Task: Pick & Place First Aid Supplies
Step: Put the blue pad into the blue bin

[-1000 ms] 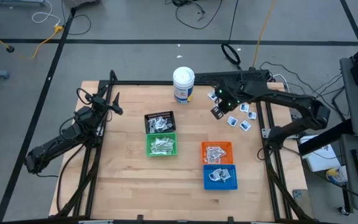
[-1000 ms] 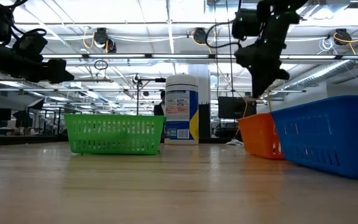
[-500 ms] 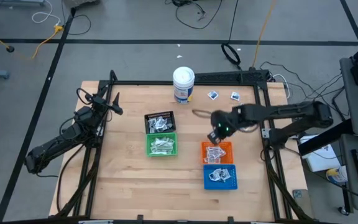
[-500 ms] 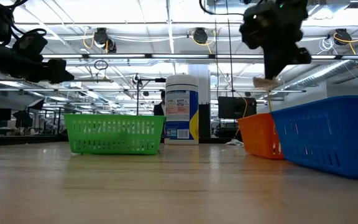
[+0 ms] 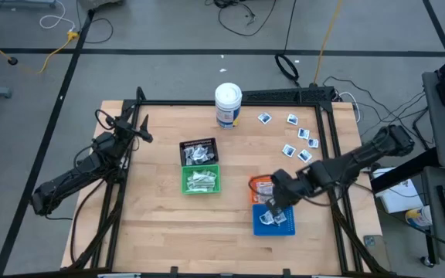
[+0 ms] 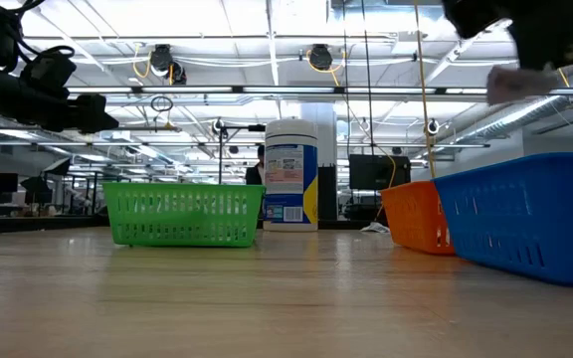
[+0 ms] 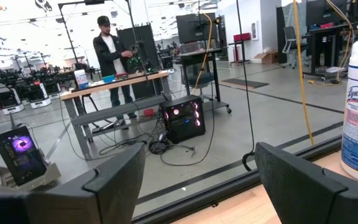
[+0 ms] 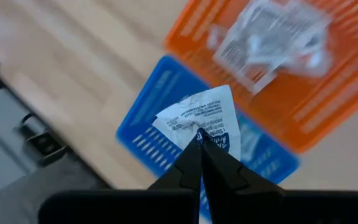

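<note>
The wooden table (image 5: 161, 208) is carrying four small baskets and a white canister (image 5: 228, 106). The left arm is waiting at the table's left edge, its left gripper (image 7: 197, 186) holding its fingers (image 7: 114, 180) spread wide with nothing between them; the canister is standing well away to the right of the fingertips. The right arm is reaching in from the right side, and the right gripper (image 5: 273, 210) is hanging above the blue basket (image 5: 285, 228). Its fingers (image 8: 191, 165) are pressing fully together, pinching the lower edge of one white packet (image 8: 201, 121) with blue print, which is standing up from the fingertips. Directly beneath the fingertips lies the blue basket, already holding packets; just past it lies the orange basket (image 5: 281, 182), also holding wrapped packets. The black basket (image 5: 198, 143) and green basket (image 5: 202, 189) are sitting well apart from these fingers, each holding narrow pale strips. Several loose packets (image 5: 298, 139) are lying on the table behind the right gripper, near the far right corner.
</note>
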{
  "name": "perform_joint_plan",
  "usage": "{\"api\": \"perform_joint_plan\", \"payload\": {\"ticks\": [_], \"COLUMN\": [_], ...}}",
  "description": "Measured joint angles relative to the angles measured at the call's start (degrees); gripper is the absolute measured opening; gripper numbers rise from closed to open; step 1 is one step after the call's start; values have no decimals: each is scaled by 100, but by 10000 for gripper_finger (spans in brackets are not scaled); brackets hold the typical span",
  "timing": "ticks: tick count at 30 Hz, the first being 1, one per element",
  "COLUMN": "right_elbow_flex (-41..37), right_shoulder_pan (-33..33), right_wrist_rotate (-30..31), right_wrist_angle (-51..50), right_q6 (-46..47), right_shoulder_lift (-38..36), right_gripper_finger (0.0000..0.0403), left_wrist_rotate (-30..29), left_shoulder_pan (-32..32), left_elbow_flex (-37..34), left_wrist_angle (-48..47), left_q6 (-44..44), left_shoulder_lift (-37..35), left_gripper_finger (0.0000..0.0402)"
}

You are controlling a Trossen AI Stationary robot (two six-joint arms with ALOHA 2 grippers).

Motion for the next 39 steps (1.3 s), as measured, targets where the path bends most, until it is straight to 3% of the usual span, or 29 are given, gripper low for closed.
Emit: {"api": "perform_joint_plan", "payload": {"ticks": [5,12,17,23,27,34,39], "right_elbow_flex": [4,2,2,2,-2,-2,-2], "right_shoulder_pan": [479,843,927,866,859,820,701], "right_wrist_rotate": [25,207,599,646,627,627,566], "right_wrist_angle": [442,587,567,637,919,1077,1025], "right_q6": [292,-242,-681,-681,-868,-1031,-1970], "right_shoulder_lift": [72,717,1242,1708,1797,1794,1665], "right_gripper_finger": [0,0,0,14,47,144,200], "left_wrist_rotate": [-1,-1,0,0,0,0,0], "left_shoulder_pan": [0,-1,0,0,0,-1,-2], "left_elbow_flex": [-1,0,0,0,0,0,0], "left_wrist_angle": [0,1,2,0,1,0,2], "left_q6": [0,0,0,0,0,0,0], "left_shoulder_lift": [-1,-1,-2,0,-2,-1,-2], "left_gripper_finger": [306,306,306,306,306,306,306]}}
